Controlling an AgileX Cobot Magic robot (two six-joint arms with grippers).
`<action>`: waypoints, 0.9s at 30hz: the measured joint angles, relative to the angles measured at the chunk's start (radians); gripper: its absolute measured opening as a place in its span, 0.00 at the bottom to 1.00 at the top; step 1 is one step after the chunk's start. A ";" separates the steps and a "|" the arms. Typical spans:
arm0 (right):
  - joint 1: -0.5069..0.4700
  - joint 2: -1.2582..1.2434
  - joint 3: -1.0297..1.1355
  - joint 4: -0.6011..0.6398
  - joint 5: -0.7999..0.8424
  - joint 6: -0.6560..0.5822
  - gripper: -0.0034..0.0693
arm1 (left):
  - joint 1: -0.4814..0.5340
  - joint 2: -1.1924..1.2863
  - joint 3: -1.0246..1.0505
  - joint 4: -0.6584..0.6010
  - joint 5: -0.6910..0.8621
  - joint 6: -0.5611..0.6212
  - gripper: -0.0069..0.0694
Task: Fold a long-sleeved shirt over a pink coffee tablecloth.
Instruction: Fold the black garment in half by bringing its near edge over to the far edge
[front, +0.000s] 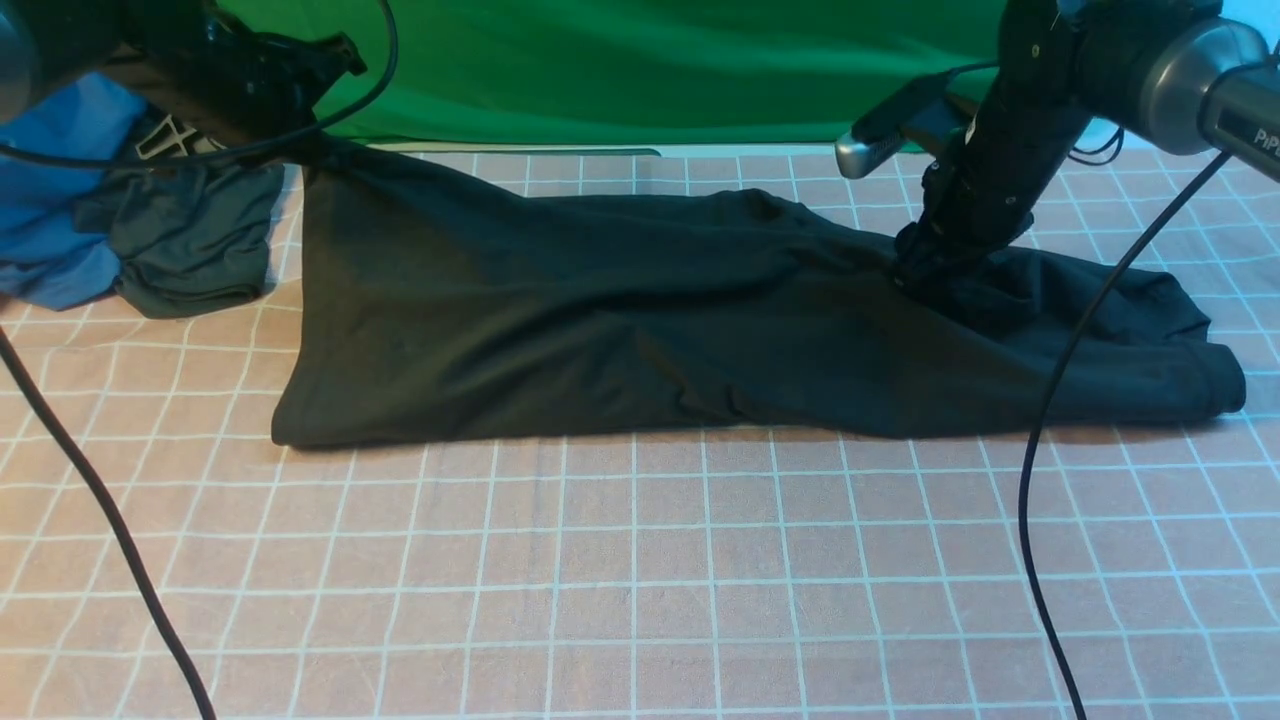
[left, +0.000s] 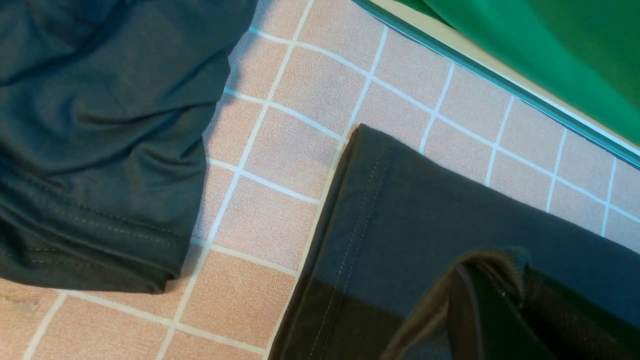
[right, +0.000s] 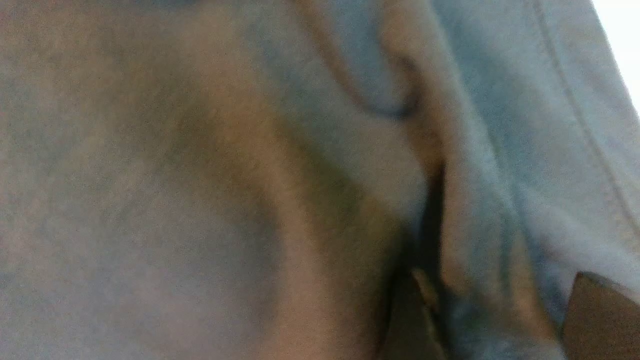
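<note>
The black long-sleeved shirt (front: 620, 320) lies in a long band across the pink coffee tablecloth (front: 640, 580), print hidden. At the far left my left gripper (front: 315, 145) is shut on a raised corner of it. In the left wrist view, ribbed shirt edge bunches in the left gripper (left: 495, 267) above a stitched hem (left: 360, 200). My right gripper (front: 915, 268) is pressed down onto the shirt's right part. In the right wrist view the right gripper (right: 500, 320) is open, its fingers (right: 600, 315) apart with a loose ridge of shirt fabric (right: 200, 175) between them.
A dark grey-green garment (front: 190, 240) and a blue garment (front: 55, 210) lie piled at the far left, the grey-green one (left: 100, 140) close to the shirt's hem. A green backdrop (front: 620, 70) hangs behind the table's back edge. Black cables (front: 1040, 480) trail over the front.
</note>
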 joint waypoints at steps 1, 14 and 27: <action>0.000 0.005 0.000 0.000 0.004 0.000 0.65 | 0.000 0.000 0.000 0.000 0.000 0.001 0.13; 0.000 0.021 -0.013 -0.032 -0.053 0.020 0.14 | 0.000 0.000 0.000 -0.001 -0.005 0.001 0.13; -0.020 0.022 -0.099 -0.085 -0.138 0.041 0.14 | 0.009 0.040 0.000 -0.001 -0.156 0.001 0.13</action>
